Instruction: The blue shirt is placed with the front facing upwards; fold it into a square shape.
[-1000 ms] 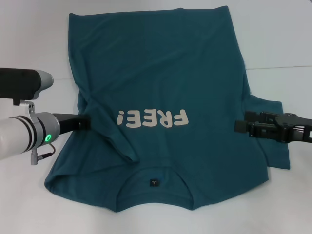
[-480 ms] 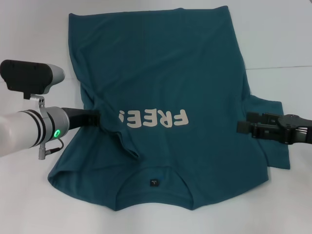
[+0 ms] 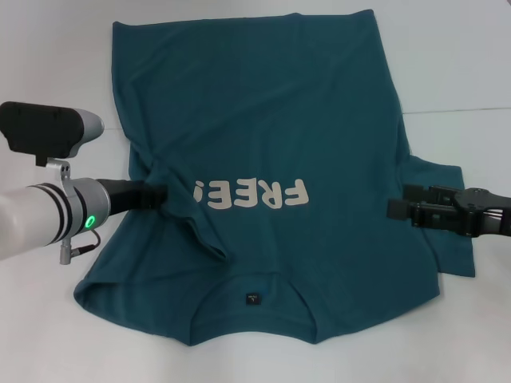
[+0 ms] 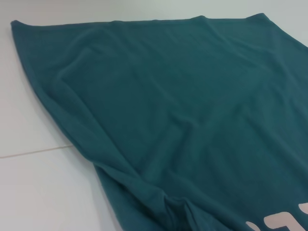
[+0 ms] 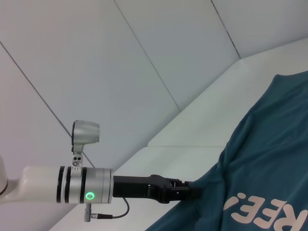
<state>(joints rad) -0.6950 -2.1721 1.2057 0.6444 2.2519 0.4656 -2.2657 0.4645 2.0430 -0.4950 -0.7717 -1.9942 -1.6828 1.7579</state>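
Note:
The blue shirt [image 3: 271, 120] lies front up on the white table, with the collar and its dark label [image 3: 252, 300] toward me and the white "FREE!" print [image 3: 251, 194] upside down. My left gripper [image 3: 162, 194] is shut on bunched fabric at the shirt's left side, where the sleeve is pulled in over the body. It also shows in the right wrist view [image 5: 192, 192] at the shirt's edge. My right gripper [image 3: 393, 209] is over the shirt's right side, next to the flat right sleeve [image 3: 451, 239]. The left wrist view shows shirt cloth [image 4: 183, 96] and some of the white table.
The white table [image 3: 56, 335] runs all around the shirt, with a thin seam line [image 3: 455, 110] at the right. White wall panels [image 5: 120, 72] stand beyond the table's left side.
My left gripper has moved right, toward the shirt's middle, dragging the left-side fabric in over the body. My right gripper has stayed in place.

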